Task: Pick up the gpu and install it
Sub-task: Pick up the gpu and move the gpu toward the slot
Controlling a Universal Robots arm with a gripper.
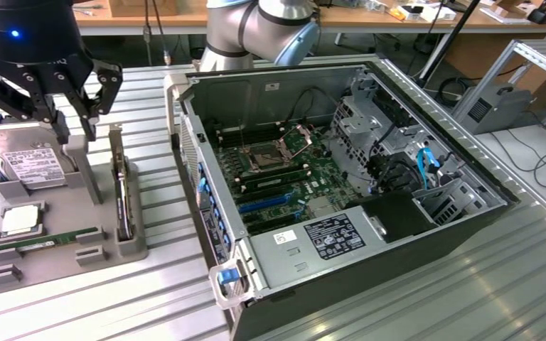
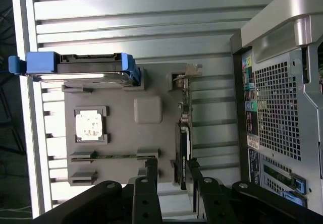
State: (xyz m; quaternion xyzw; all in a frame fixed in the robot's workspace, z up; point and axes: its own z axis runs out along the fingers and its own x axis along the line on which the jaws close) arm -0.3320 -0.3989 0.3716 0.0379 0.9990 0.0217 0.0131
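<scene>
Just a ribbed metal tabletop (image 1: 500,284) with a grey parts tray (image 1: 45,264) at 9 o'clock, open PC case (image 1: 254,85) at 3.

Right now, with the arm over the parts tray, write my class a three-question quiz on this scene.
1. True or false: the hand is shut on the gpu.
2. The gpu is: A lying flat; B standing on edge in the grey tray; C held by the hand.
3. Fill in: the open computer case lies to the exterior view's ____ of the tray.
Key: 1 false; 2 B; 3 right.
</scene>
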